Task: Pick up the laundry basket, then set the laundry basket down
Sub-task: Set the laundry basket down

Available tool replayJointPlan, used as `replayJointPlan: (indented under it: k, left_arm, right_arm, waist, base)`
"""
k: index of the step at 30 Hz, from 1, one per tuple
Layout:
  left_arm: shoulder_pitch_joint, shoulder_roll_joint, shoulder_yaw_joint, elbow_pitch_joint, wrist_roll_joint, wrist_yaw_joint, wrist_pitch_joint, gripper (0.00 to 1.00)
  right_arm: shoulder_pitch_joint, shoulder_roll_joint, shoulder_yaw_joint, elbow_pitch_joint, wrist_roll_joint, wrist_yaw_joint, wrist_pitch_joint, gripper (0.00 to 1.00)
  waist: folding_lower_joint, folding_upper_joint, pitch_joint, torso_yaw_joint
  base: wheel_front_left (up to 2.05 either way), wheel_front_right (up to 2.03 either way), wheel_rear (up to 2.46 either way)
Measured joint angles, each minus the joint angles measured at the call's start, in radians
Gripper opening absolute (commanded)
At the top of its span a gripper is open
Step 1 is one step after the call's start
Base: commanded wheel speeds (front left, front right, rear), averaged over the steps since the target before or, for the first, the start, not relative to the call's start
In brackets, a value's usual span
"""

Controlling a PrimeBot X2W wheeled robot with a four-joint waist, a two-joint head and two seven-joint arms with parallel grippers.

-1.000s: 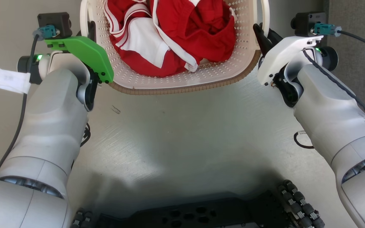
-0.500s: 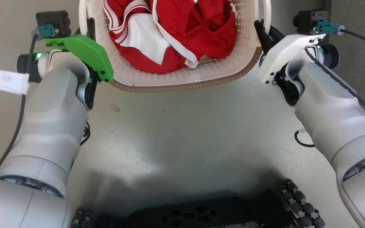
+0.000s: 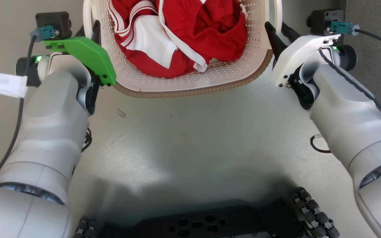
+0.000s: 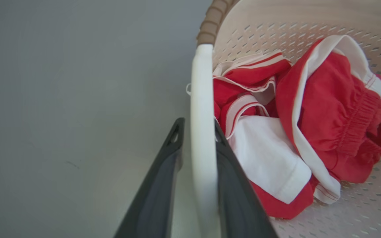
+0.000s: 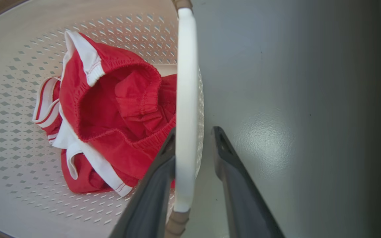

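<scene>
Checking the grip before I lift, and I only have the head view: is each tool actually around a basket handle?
Observer: In the left wrist view, the left tool straddles the laundry basket's white left handle, one finger on each side.
Operator: Is it clamped?
Observer: No. A thin sliver shows beside the finger on the floor side.
Operator: And the right?
Observer: In the right wrist view, the right tool straddles the right handle too, but there is a clear gap at its outer finger, so it is open.
</scene>
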Motion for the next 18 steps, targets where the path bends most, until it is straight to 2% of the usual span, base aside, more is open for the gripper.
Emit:
replayJointPlan:
  k: [4,18]
  left_arm:
    - [0.000,0.021,0.004,0.006,-0.003,-0.012,0.000,1.00]
    - [0.008,0.022,0.008,0.011,-0.017,-0.029,-0.003,1.00]
  right_arm:
    - [0.000,-0.026,0.014,-0.002,-0.016,-0.001,0.000,1.00]
    - [0.004,-0.023,0.011,-0.013,-0.018,-0.002,0.000,1.00]
  waist:
    - [0.0000,0.0000,-0.005,0.001]
    - [0.0000,0.0000,-0.061,0.003]
  base:
    - [0.00,0.00,0.00]
    - [0.00,0.00,0.00]
